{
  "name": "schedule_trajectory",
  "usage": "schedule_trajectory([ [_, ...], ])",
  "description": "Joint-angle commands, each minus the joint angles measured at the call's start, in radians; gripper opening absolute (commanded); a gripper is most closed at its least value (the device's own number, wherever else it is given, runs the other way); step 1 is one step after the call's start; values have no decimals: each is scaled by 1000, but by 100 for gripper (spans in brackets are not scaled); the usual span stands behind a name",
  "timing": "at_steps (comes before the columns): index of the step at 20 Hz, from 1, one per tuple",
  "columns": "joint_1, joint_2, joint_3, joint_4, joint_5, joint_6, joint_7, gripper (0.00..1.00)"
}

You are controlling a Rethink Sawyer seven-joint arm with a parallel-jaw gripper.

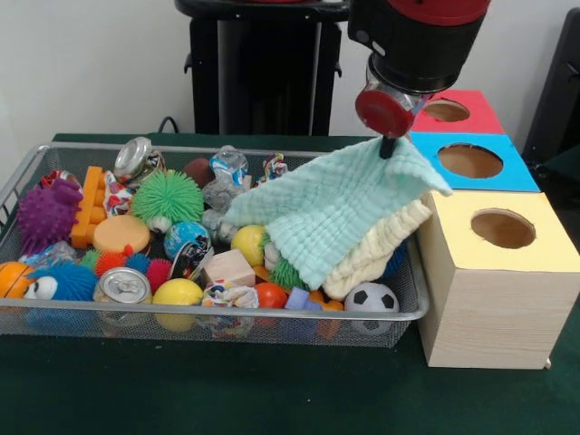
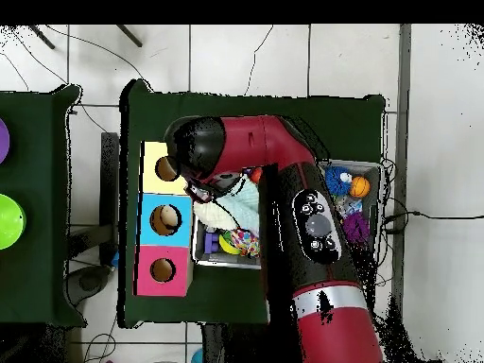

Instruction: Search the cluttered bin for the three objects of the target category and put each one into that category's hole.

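The wire mesh bin is full of toys on the green table. My gripper hangs over the bin's right end and is shut on a corner of a mint-green cloth. The cloth is lifted and drapes down across the toys. A cream cloth lies under it against the bin's right wall. No yellow duck shows; it is hidden or out of view. In the overhead view my arm covers most of the bin, and only a bit of the green cloth shows.
Three light-wood boxes stand right of the bin, each with a round hole: yellow top, blue top, red top. The bin holds a yellow ball, soccer ball, drink cans, green spiky ball, purple spiky toy.
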Motion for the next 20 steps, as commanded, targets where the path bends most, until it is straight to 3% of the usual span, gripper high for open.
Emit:
schedule_trajectory([
  [1, -9, 31, -81, 119, -14, -146, 288, 0],
  [9, 28, 84, -126, 86, -1, -203, 309, 0],
  [20, 61, 128, -169, 48, 31, -206, 310, 0],
])
